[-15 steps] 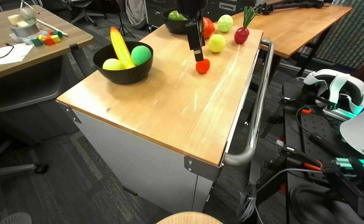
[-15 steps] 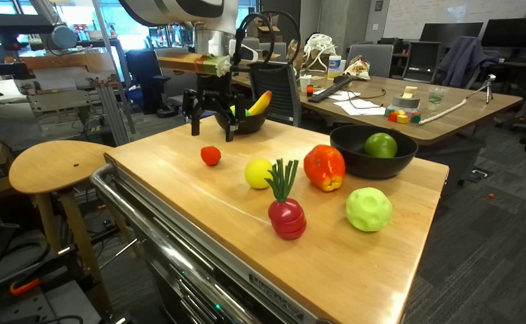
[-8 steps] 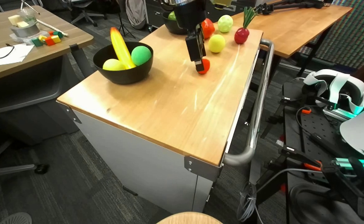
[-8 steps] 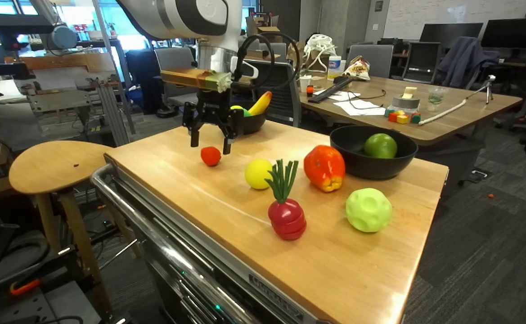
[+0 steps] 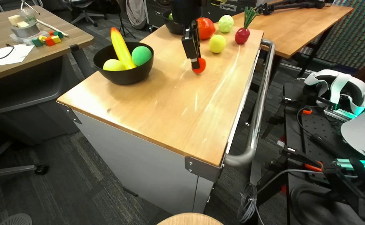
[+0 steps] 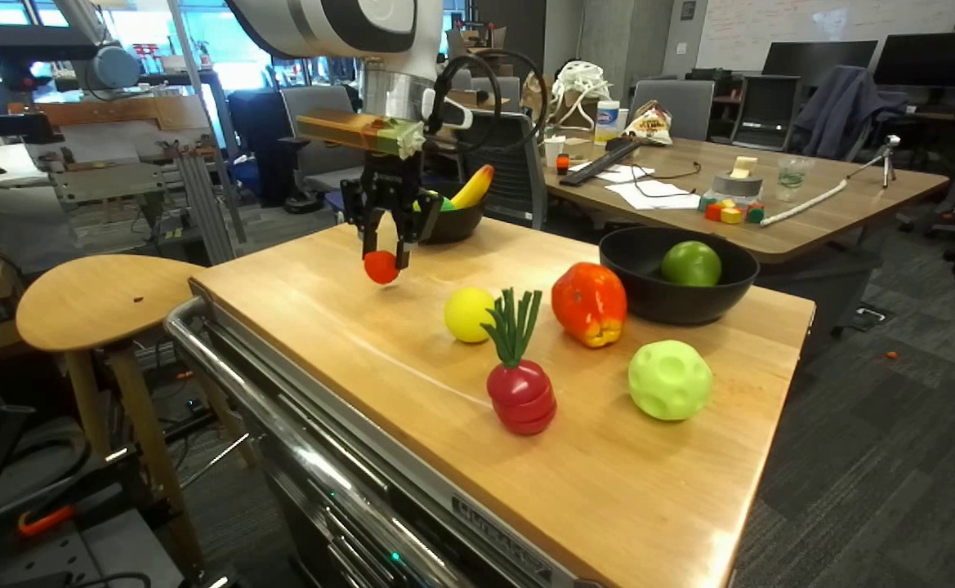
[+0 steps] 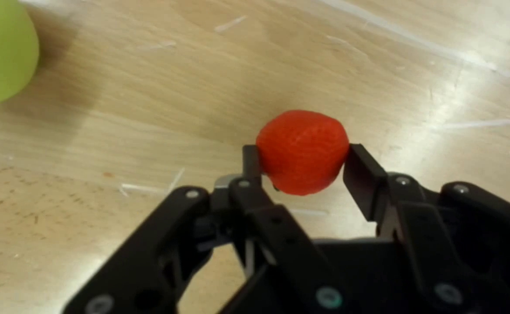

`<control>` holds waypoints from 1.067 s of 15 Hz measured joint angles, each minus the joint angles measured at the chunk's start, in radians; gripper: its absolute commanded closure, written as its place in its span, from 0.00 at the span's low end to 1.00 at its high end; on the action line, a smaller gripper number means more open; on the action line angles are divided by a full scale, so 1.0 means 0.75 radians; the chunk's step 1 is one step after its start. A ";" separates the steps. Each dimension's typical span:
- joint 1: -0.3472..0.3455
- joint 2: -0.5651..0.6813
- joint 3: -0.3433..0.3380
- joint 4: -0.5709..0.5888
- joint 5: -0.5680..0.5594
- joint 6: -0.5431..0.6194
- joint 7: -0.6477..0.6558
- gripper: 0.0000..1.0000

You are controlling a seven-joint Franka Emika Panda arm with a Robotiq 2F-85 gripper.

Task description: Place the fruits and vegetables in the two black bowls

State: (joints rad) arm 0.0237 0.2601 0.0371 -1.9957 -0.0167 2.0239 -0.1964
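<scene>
Wrist view: your gripper (image 7: 303, 163) pinches red fruit (image 7: 302, 148); both exterior views add left bowl (image 5: 124, 77) (banana (image 5: 121, 47)), right bowl (image 6: 673, 304) (green fruit (image 6: 692, 264)).

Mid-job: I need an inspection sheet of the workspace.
Surface: scratched pale wooden worktop.
Job's things: yellow ball, glossy red-orange fruit, red leafy radish, lime-green dimpled ball, loose; in round black bowl, yellow banana, green ball, second yellow ball; in other black bowl, round green fruit.
Clutter: coloured blocks, white papers on brown table.
Black two-fingered gripper: shut on small rounded red fruit.
Cables: black cable loops near it, grey cable coil hanging low.
Surroundings: white plastic headset, round wooden stool.
</scene>
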 measured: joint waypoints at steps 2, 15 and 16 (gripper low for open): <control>-0.016 -0.035 0.004 0.027 0.120 0.020 -0.044 0.75; -0.049 -0.051 0.079 0.111 0.780 0.598 -0.321 0.24; -0.049 -0.017 0.090 0.118 0.790 0.637 -0.336 0.17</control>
State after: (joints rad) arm -0.0131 0.2472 0.1048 -1.9068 0.5758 2.5019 -0.4483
